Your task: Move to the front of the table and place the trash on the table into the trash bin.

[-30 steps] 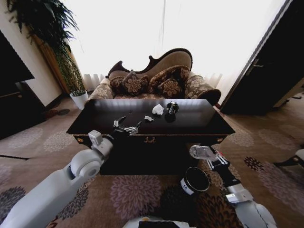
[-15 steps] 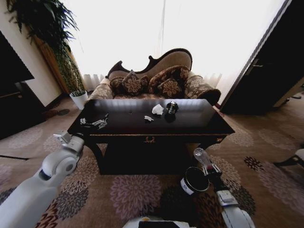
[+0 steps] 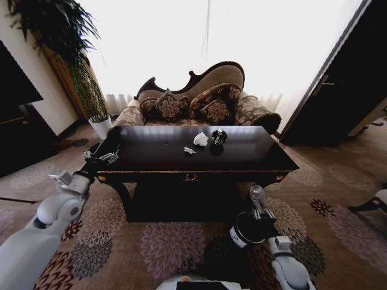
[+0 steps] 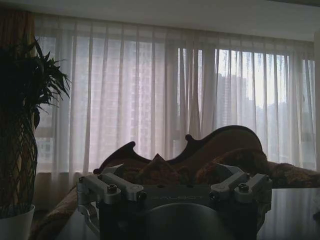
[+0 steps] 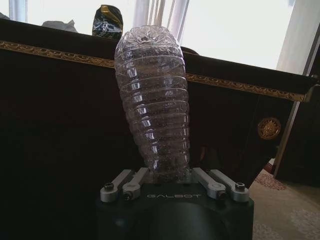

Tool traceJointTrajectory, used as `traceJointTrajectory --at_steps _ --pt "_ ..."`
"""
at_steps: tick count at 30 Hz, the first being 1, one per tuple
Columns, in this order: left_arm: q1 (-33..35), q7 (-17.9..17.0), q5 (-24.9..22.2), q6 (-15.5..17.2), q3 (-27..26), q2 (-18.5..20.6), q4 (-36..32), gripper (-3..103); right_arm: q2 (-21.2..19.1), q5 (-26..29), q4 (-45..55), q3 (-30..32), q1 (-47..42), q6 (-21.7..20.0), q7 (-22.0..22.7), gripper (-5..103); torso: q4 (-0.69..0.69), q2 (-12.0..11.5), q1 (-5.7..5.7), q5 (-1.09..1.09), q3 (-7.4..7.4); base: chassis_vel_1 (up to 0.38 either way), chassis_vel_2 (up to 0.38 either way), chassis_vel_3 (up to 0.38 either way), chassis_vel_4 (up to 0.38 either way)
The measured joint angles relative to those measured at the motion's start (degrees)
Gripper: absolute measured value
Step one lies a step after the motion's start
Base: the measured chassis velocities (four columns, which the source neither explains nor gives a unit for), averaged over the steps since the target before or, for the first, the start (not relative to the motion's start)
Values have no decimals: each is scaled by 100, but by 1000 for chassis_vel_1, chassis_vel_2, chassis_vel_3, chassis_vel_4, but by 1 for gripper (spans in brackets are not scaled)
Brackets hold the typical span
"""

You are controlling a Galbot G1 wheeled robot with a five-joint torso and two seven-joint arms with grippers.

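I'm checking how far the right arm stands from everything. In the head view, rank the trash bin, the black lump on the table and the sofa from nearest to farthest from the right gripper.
From the right gripper, which holds a clear plastic bottle:
1. Trash bin, on the carpet right beside it.
2. Black lump, up on the table, toward its far edge.
3. Sofa, behind the table by the window.

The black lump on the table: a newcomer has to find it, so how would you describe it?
Find the glossy dark table before the sofa. Near the far edge of its top, three bits of trash sit close together. The black lump is the rightmost, beside a white tissue wad, and the only dark one.
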Motion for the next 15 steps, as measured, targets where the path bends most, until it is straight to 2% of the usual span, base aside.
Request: traceJointTrajectory --at_steps 6,7,10,15 --pt "1 17 2 -14 -9 -5 24 100 2 210 -301 -117 227 -66 23 23 -1 0 0 0 0 0 0 0 0" --pt "-3 16 2 -15 -8 -5 23 100 7 451 -682 -225 497 -120 79 23 0 0 0 0 0 0 0 0 0" --pt "-7 15 2 -14 -1 -5 20 100 24 661 -1168 -324 792 -135 122 23 0 0 0 1 0 0 0 0 0" --pt "-10 15 2 -13 5 -5 15 100 36 793 -1726 -385 1102 -130 134 23 0 0 0 1 0 0 0 0 0"
